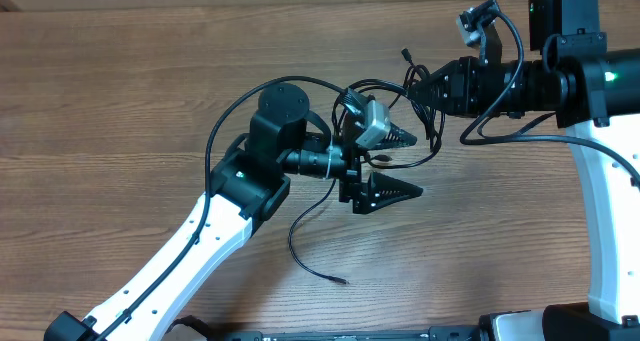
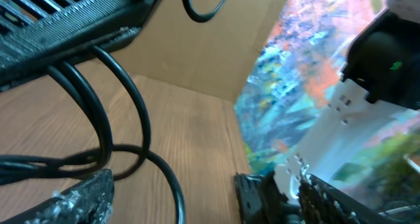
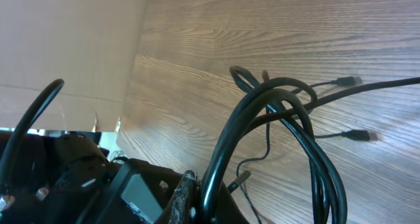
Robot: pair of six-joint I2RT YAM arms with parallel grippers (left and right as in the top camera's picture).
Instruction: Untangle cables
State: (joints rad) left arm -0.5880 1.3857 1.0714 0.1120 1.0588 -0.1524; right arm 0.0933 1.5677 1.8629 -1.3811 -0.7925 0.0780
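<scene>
left pincer [image 1: 408,164] spread wide, its ridged black wedge fingers apart. right pincer [image 1: 413,87] clamped on the cables [image 3: 282,85], thin glossy black cords knotted in loops between both pincers, over the wood-grain table [image 1: 120,101].

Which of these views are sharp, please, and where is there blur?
Overhead: evenly lit, sharp on the cables and table grain. Left wrist: the right side is a smeared, colourful blur; close cables soft. Right wrist: wood grain crisp, the nearest cable loops slightly soft.
</scene>
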